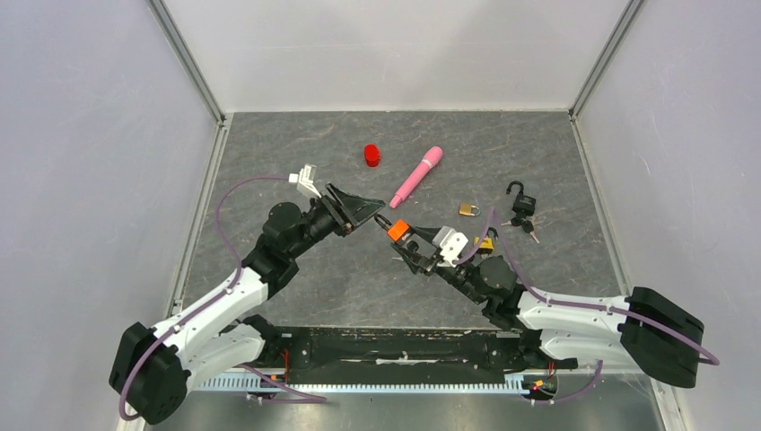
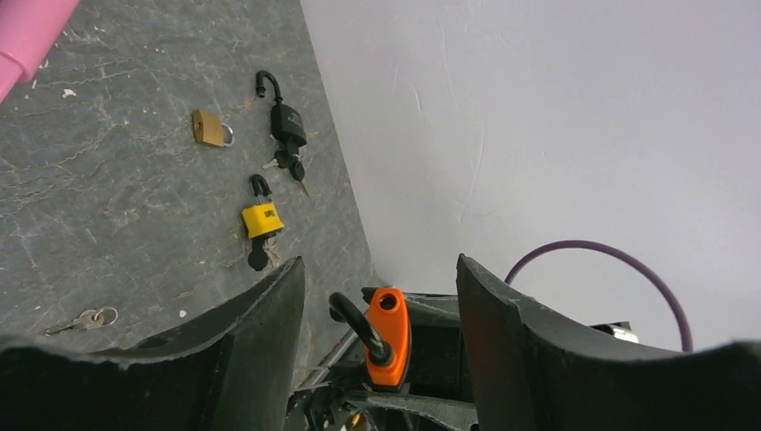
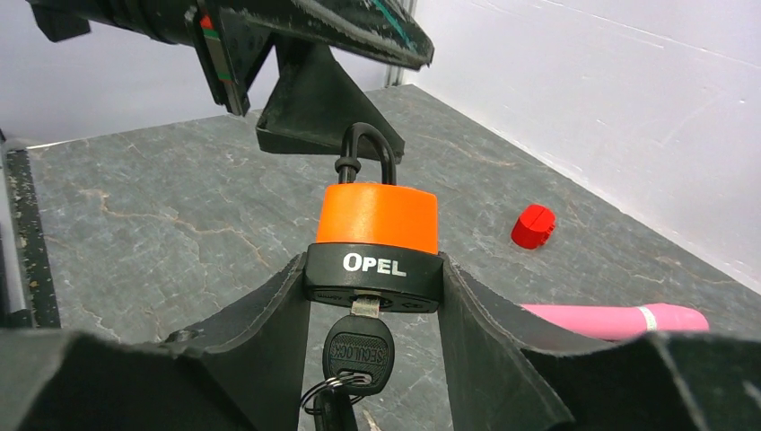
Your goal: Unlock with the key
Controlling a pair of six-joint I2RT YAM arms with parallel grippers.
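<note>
My right gripper (image 3: 375, 269) is shut on the black base of an orange padlock (image 3: 377, 220), held above the table with its shackle pointing towards the left arm. A black-headed key (image 3: 358, 348) sits in the keyhole, with a ring and a second key hanging from it. In the left wrist view the orange padlock (image 2: 391, 332) has one shackle end out of its hole. My left gripper (image 2: 381, 269) is open, its fingers on either side of the shackle and not touching it. From above, the left gripper (image 1: 368, 213) and right gripper (image 1: 406, 241) meet at the orange padlock (image 1: 397, 230).
On the table lie a red cap (image 1: 371, 155), a pink cylinder (image 1: 416, 176), a brass padlock (image 1: 468, 209), a black padlock (image 1: 523, 199) with an open shackle and keys, and a yellow padlock (image 1: 485, 241). A loose key (image 2: 85, 319) lies nearer the left.
</note>
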